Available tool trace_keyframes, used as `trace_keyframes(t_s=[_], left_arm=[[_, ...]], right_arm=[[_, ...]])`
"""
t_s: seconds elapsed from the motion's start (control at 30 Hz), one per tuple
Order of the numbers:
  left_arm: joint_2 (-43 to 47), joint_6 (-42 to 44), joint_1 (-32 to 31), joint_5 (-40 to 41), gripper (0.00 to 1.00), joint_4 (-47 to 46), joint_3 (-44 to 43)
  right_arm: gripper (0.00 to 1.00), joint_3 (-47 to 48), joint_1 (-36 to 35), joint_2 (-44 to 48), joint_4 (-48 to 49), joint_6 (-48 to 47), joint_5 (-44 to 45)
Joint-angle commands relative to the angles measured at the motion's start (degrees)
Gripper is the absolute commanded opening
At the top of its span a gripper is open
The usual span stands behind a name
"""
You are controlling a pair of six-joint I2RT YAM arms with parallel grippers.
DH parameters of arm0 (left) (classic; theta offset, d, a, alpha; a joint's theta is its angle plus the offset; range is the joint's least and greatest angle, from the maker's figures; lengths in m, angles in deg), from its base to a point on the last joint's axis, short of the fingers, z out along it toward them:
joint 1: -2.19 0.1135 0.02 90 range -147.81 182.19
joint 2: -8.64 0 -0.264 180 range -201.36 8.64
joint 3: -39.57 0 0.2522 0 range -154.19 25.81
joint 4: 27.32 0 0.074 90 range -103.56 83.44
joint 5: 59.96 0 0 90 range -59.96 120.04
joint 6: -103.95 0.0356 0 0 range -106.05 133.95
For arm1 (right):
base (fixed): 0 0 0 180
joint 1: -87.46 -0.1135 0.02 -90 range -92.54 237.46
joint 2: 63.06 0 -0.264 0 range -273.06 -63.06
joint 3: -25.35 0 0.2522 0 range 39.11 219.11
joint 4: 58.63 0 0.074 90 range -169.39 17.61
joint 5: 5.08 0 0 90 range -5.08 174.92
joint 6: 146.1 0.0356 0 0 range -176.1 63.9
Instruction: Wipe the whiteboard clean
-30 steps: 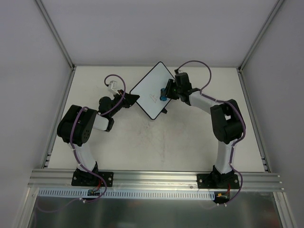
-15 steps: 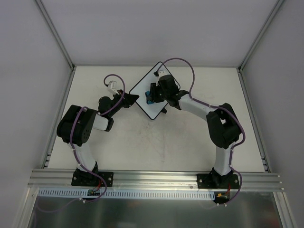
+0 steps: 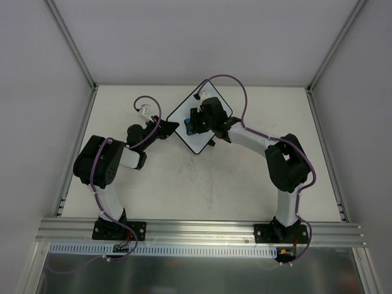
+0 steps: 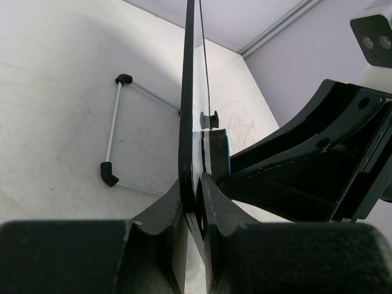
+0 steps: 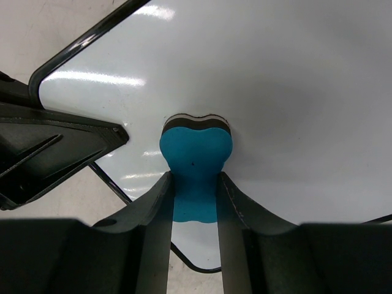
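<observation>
2 grips: left end effector [image 4: 195, 184] pinches glossy whiteboard [image 5: 306, 92]; right end effector [image 5: 195, 184] clamps blue eraser [image 5: 196, 147].

Whiteboard [image 5: 294, 92] was glossy white with thin black rim, eraser [image 5: 196, 160] was teal-blue with dark-and-pale banded tip, left claw [image 4: 195, 187] and right claw [image 5: 195, 180] were black, counter [image 3: 214, 184] was cream with faint grey scuffs.

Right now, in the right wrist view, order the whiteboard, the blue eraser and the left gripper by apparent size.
Largest: whiteboard.
Then left gripper and blue eraser: they look about alike, so I leave them unranked.
</observation>
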Motion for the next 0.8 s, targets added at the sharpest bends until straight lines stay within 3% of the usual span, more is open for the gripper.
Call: trace_keyframes(t_s=[0.0,0.17,0.57,0.7,0.77], left_arm=[[1.5,5.2,-0.5,-3.6,0.00,-4.4,0.1],[1.9,5.3,-0.3,-2.9,0.00,-4.3,0.5],[2.4,4.4,0.4,-3.4,0.00,-4.3,0.2],[2.6,4.5,0.7,-3.5,0.00,-4.3,0.5],[2.5,4.3,0.9,-3.6,0.00,-4.6,0.7]], right_arm=[[0.00,-0.3,-2.7,0.4,-0.4,-0.3,-2.5],[0.00,-3.4,-2.2,3.8,0.6,-0.2,1.2],[0.00,-21.9,-2.1,18.0,9.8,2.0,2.3],[0.00,-24.3,-2.2,22.1,8.0,2.9,5.7],[0.00,-23.1,-2.2,23.1,1.2,3.5,8.7]])
